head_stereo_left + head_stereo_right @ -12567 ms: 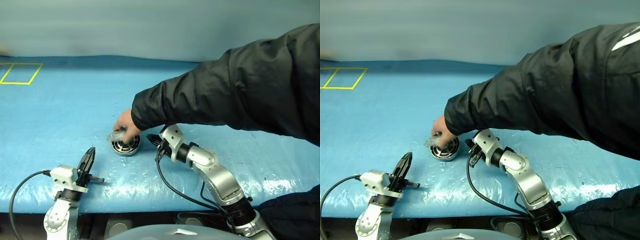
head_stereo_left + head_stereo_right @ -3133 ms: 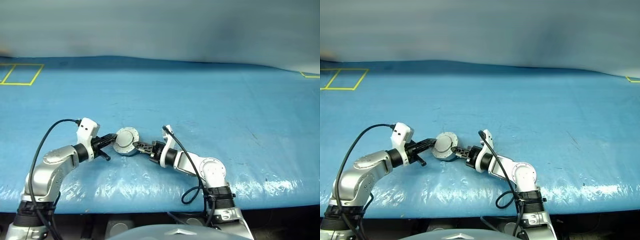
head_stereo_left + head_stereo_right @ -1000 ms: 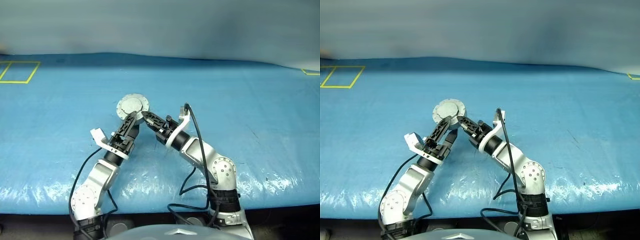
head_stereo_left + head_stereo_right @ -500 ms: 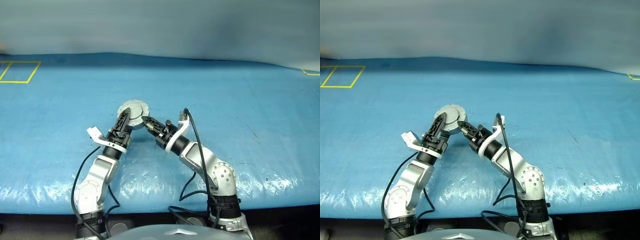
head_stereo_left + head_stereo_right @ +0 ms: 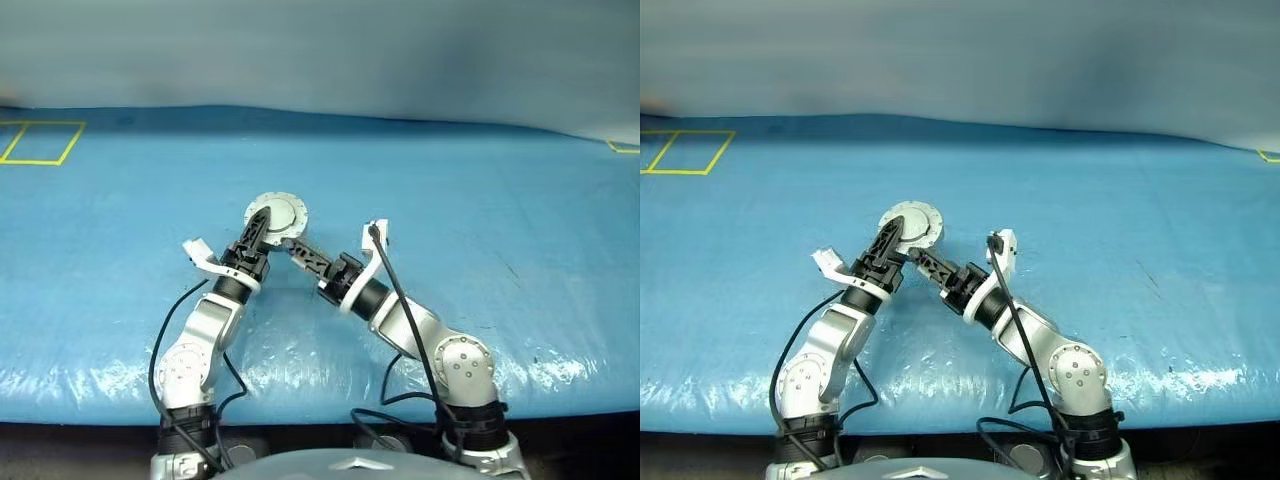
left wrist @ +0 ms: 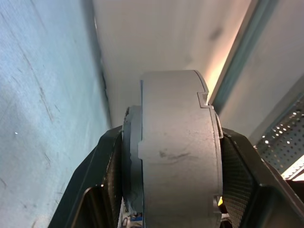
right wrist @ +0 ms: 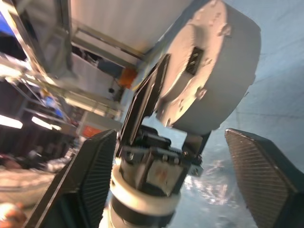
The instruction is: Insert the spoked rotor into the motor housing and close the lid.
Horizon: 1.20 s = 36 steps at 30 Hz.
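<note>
Housing lifted off table, lid shut, clamped across its 2 faces by left fingers. Right fingers released, spread wide at housing's 5 o'clock. Rotor unseen, likely inside. Closing step looks done; next: set housing down gently

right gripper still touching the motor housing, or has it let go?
Apart. The right wrist view shows the right gripper open, its fingers spread wide, with clear space between them and the motor housing. The left gripper clamps the housing.
</note>
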{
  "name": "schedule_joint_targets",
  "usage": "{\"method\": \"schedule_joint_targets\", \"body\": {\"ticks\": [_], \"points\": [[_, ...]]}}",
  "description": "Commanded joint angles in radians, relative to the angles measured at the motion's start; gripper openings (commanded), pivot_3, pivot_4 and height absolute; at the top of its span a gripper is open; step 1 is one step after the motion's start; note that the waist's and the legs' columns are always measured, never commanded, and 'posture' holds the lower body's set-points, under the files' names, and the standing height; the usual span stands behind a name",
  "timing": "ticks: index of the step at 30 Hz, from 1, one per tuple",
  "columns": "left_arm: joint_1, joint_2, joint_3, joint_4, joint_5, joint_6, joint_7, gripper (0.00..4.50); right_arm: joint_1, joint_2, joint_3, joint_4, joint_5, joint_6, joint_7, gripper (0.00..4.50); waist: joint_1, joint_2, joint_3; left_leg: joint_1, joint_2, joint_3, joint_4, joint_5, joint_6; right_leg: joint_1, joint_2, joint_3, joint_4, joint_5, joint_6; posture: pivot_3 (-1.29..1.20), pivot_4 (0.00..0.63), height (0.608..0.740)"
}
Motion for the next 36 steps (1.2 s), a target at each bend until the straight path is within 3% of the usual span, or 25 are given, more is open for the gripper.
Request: {"method": "schedule_joint_targets", "body": {"ticks": [1, 9, 14, 18, 26, 32, 36], "points": [[-0.146, -0.009, 0.053, 0.096, 0.067, -0.047, 0.014, 2.35, 0.021, -0.108, 0.049, -0.095, -0.272, -0.054, 0.066, 4.50, 0.003, 0.000, 0.000, 0.000, 0.000, 0.000, 0.000, 0.000, 0.000, 0.000, 0.000, 0.000, 0.000, -0.001, 0.002, 0.00, 0.150, 0.740], [-0.621, 0.167, 0.175, 0.724, 0.296, -0.070, -0.132, 2.35, 0.122, -0.283, 0.163, -0.119, -0.823, -0.223, 0.086, 4.50, 0.018, -0.002, 0.001, -0.002, -0.002, -0.001, 0.000, 0.004, -0.001, -0.001, 0.000, 0.000, -0.001, 0.001, 0.008, 0.00, 0.150, 0.740], [-0.855, 0.210, 0.215, 1.090, 0.463, -0.123, -0.250, 2.35, 0.210, -0.234, 0.212, -0.086, -1.039, -0.346, 0.061, 4.50, 0.020, -0.003, 0.001, -0.005, -0.005, -0.004, -0.002, 0.004, -0.001, -0.003, -0.003, 0.000, -0.003, 0.001, 0.007, 0.00, 0.150, 0.740], [-0.953, 0.220, 0.243, 1.265, 0.570, -0.154, -0.315, 2.35, 0.260, -0.193, 0.242, -0.072, -1.144, -0.364, 0.056, 4.50, 0.018, -0.003, 0.001, -0.006, -0.007, -0.004, -0.003, 0.006, -0.005, -0.003, -0.004, -0.001, -0.005, 0.002, 0.005, 0.00, 0.150, 0.740], [-0.951, 0.228, 0.280, 1.395, 0.729, -0.142, -0.240, 2.35, 0.328, -0.121, 0.230, -0.061, -1.254, -0.383, 0.066, 4.50, 0.003, -0.003, 0.001, -0.005, -0.006, -0.005, -0.002, 0.006, -0.005, -0.002, -0.004, -0.002, -0.002, 0.000, 0.007, 0.00, 0.150, 0.740], [-0.851, 0.261, 0.267, 1.349, 0.812, -0.017, -0.242, 4.30, 0.335, -0.074, 0.197, -0.054, -1.260, -0.371, 0.091, 4.50, -0.008, -0.004, 0.000, 0.010, -0.006, -0.006, -0.003, 0.006, -0.003, 0.010, -0.004, -0.003, 0.001, -0.001, 0.009, 0.00, 0.150, 0.740], [-0.699, 0.308, 0.223, 1.182, 0.852, 0.174, -0.252, 4.47, 0.317, -0.048, 0.204, -0.027, -1.254, -0.361, 0.137, 4.50, -0.027, -0.004, -0.004, 0.025, -0.005, -0.004, -0.005, 0.005, -0.003, 0.024, -0.004, -0.001, 0.001, -0.004, 0.004, 0.00, 0.150, 0.740]]}}
